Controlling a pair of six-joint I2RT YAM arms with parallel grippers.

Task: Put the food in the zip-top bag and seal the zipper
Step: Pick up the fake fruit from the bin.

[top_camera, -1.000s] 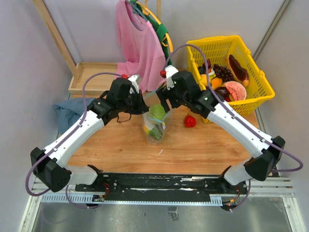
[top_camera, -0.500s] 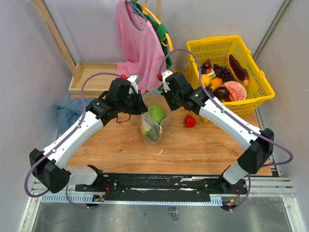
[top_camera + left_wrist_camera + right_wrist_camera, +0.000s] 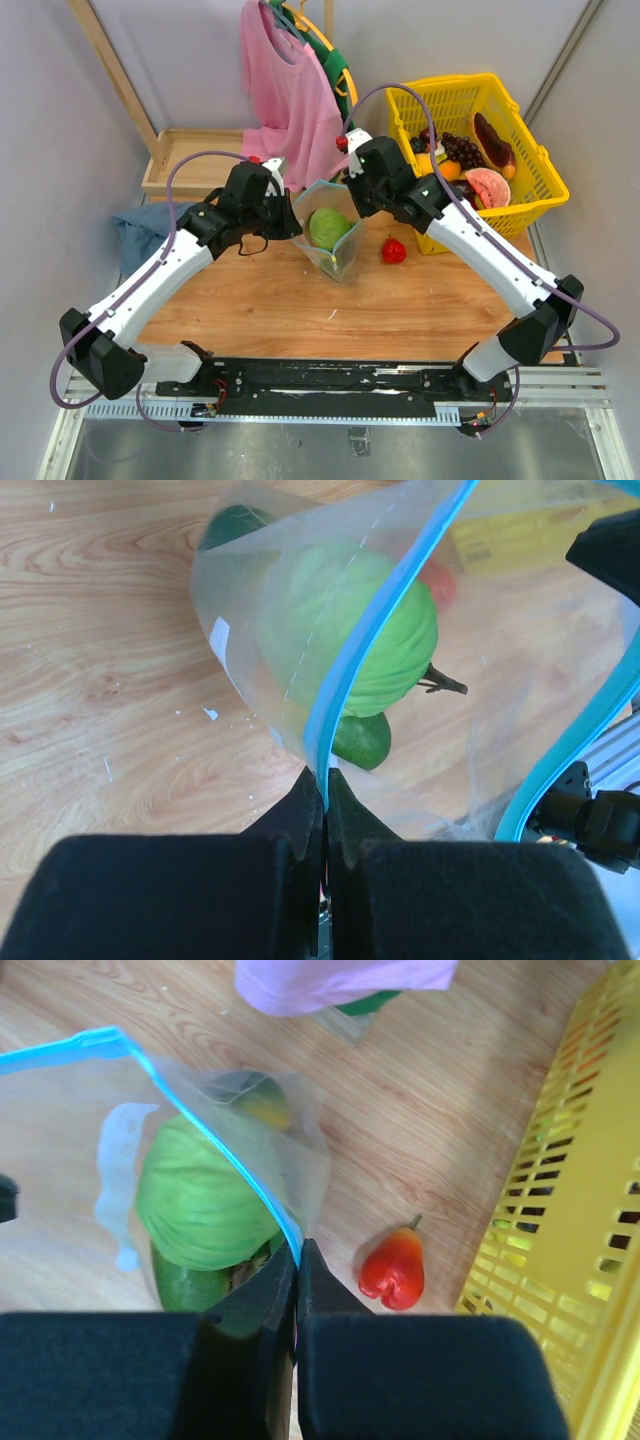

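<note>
As it hangs between the two arms, zip-top bag (image 3: 338, 262): mouth pulled wide, bottom low over the table (image 3: 250, 300); contact with the wood unclear
Contents: round green food (image 3: 325, 228), darker green piece (image 3: 360, 742) beneath it
Left hand (image 3: 325, 780): pinched closed on the zipper (image 3: 352, 655) at the bag's left end
Right hand (image 3: 297, 1248): pinched closed on the zipper at the bag's right end
Red fruit (image 3: 393, 250): loose on the table just right of the bag
Yellow basket (image 3: 530, 195): farther right of the bag, further food (image 3: 465, 170) inside
Pink shirt (image 3: 285, 90): hanging behind the bag, hem near its mouth
Risks, as judged: thin strip may slip from either pinch under the load, dropping the bag; pulling the ends farther apart may flatten the mouth; neither hand is free to fetch the red fruit
Room: open table in front of the bag; crowded behind it and to its right
</note>
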